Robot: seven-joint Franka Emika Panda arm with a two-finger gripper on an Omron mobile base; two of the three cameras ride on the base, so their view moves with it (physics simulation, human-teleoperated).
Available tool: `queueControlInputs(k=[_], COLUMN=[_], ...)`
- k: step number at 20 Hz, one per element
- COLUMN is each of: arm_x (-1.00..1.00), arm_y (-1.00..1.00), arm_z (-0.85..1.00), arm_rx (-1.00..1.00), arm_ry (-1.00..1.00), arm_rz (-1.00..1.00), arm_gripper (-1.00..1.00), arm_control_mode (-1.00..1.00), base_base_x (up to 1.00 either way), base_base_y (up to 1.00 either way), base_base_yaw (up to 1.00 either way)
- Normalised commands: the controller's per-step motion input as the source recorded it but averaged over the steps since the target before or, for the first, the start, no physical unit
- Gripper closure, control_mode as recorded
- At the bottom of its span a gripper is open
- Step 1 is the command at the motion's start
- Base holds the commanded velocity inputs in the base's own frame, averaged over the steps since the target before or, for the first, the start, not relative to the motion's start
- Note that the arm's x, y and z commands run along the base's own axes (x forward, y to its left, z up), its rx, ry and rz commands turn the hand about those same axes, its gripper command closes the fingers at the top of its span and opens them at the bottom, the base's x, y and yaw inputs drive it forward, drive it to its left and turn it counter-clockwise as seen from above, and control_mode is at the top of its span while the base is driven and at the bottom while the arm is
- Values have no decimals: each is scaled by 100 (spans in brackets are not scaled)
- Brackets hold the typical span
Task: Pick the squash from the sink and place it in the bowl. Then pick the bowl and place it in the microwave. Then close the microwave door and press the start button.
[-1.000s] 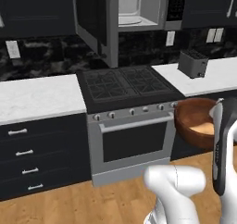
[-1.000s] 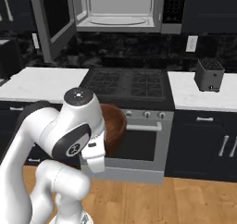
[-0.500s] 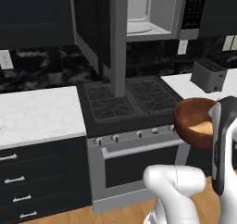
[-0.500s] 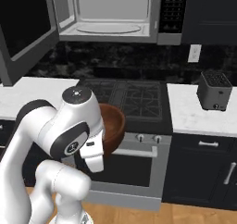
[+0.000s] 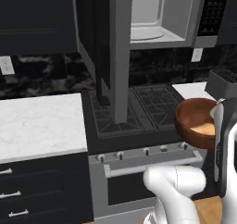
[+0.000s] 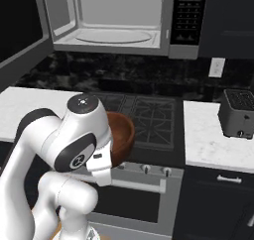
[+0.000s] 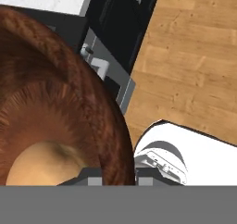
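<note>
Above the stove, the microwave stands open, its light grey interior and white turntable bare. Swung out toward the robot, the microwave door appears nearly edge-on in the left base view as a tall grey-framed panel hanging over the burners, between the camera and the left part of the oven cavity. Below it sits the black stove with its grates, a row of knobs along the front and a grey oven handle under them. White marble counter runs to the left of the stove and more of it to the right, where a dark toaster stands near the wall, well apart from the arm. The white arm rises in front of the oven and carries the bowl, a deep reddish-brown one held in the air near the stove's front right corner, lower than the microwave opening. Inside the bowl lies the squash, orange-tan and rounded, resting at the bottom. The gripper clamps the bowl's rim in the hand view, one tip inside the wall and one outside. Beneath the bowl that view shows wooden floor and dark cabinet fronts.
</note>
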Motion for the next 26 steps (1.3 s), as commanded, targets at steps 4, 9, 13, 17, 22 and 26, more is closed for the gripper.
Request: queueControlInputs(k=[4, 9, 13, 17, 22, 26], arm_x=[0, 0, 0, 0, 0, -17], arm_y=[0, 0, 0, 0, 0, 0], arm_z=[0, 0, 0, 0, 0, 0], arm_rx=[0, 0, 0, 0, 0, 2], arm_ry=[0, 0, 0, 0, 0, -8], arm_rz=[0, 0, 0, 0, 0, 0], arm_gripper=[100, 100, 100, 100, 100, 100], arm_control_mode=[100, 100, 100, 100, 100, -100], base_base_x=[63, 43, 14, 13, 2, -13], base_base_y=[-12, -12, -6, 0, 0, 0], base_base_yaw=[13, 14, 4, 0, 0, 0])
